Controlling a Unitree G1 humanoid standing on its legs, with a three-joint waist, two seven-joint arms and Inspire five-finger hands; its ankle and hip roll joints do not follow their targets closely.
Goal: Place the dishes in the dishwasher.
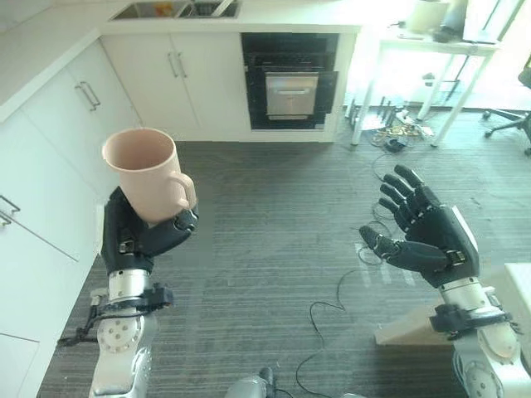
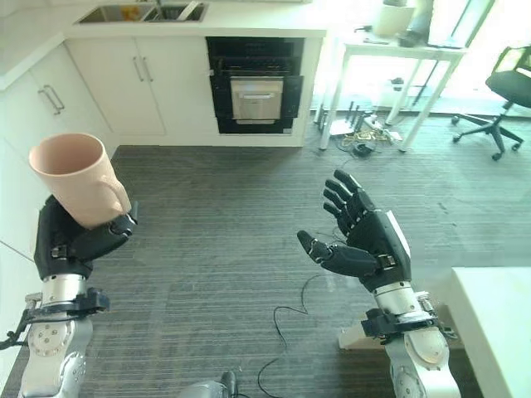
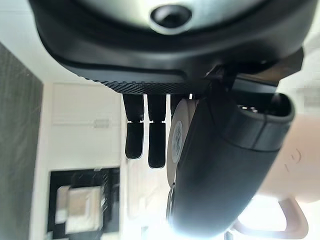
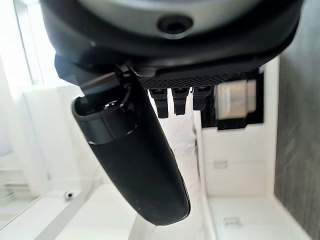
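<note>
A pale pink mug [image 1: 147, 172] with a handle stands upright in my left hand [image 1: 137, 232], held up at the left over the grey floor; the fingers and thumb are curled round its lower part. In the left wrist view the mug [image 3: 295, 165] shows past the thumb. My right hand [image 1: 427, 232] is raised at the right, open, with straight spread fingers and nothing in it. An open dishwasher [image 1: 290, 81], dark inside with a steel front panel, sits in the white cabinets at the far wall.
White cabinets [image 1: 58, 141] run along the left side and the back wall, with a sink [image 1: 176, 9] in the counter. A white table [image 1: 431, 50] stands at the back right, an office chair [image 2: 508, 91] beyond it. A white surface corner [image 1: 518, 290] lies at the right.
</note>
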